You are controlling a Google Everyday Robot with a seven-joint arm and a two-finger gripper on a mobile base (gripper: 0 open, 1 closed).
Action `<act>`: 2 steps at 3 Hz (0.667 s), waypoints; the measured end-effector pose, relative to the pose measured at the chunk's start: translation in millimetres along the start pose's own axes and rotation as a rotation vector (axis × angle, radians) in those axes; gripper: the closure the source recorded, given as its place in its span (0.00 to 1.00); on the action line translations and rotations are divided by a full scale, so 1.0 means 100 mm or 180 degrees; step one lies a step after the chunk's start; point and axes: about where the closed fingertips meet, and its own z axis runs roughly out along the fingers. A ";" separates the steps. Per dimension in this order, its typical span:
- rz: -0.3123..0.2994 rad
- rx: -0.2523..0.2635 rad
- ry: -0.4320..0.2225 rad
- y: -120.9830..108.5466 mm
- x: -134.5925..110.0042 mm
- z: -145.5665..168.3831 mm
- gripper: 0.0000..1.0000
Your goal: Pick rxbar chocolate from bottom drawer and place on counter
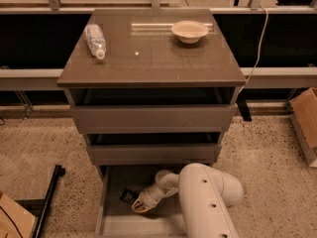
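Observation:
The bottom drawer is pulled out at the foot of the cabinet, its grey floor showing. The rxbar chocolate lies on the drawer floor at the left, a small black bar. My gripper reaches down into the drawer on the white arm and sits right beside the bar, at its right edge. The counter is the glossy grey-brown top of the cabinet, far above the gripper.
A clear plastic bottle lies on the counter's left and a pale bowl stands at its back right. Two upper drawers stick out slightly above the bottom one. A cardboard box stands at the right and a black bar lies on the floor at the left.

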 end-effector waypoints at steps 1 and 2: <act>0.0000 0.0000 0.0000 0.00 0.00 0.00 0.20; 0.0000 0.0000 0.0000 0.01 0.02 -0.02 0.00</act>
